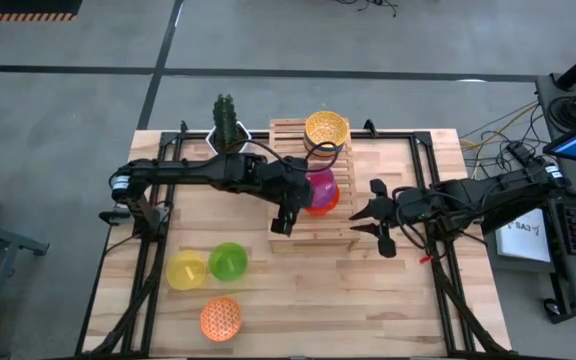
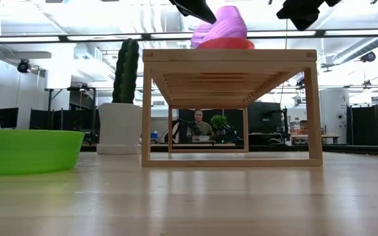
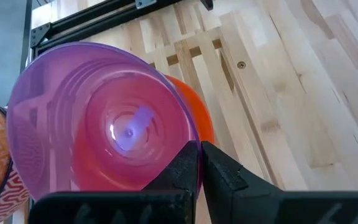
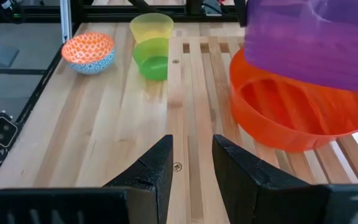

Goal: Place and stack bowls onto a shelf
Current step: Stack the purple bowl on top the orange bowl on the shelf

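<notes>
A purple bowl (image 3: 98,124) leans tilted in a red-orange bowl (image 4: 291,118) on the slatted wooden shelf (image 1: 290,140). My left gripper (image 3: 199,149) is shut on the purple bowl. My right gripper (image 4: 191,162) hovers open over the shelf's right side, just right of the two bowls, with nothing between its fingers. A yellow lattice bowl (image 1: 326,129) sits on another patterned bowl at the shelf's far end. A yellow bowl (image 1: 186,271), a green bowl (image 1: 229,261) and an orange lattice bowl (image 1: 220,318) stand on the table at the near left. My left gripper pinches the purple bowl's rim (image 3: 188,134) between its two fingers, one inside the bowl and one outside. The fingers slant down from the table's left. The bowl is tilted with its mouth toward this gripper, and its lower part rests in the red-orange bowl (image 2: 226,43).
A cactus in a white pot (image 1: 226,127) stands at the shelf's far left corner. Black frame rails (image 1: 158,215) run along both sides of the table. Bare wooden table lies in front of the shelf and to its near right.
</notes>
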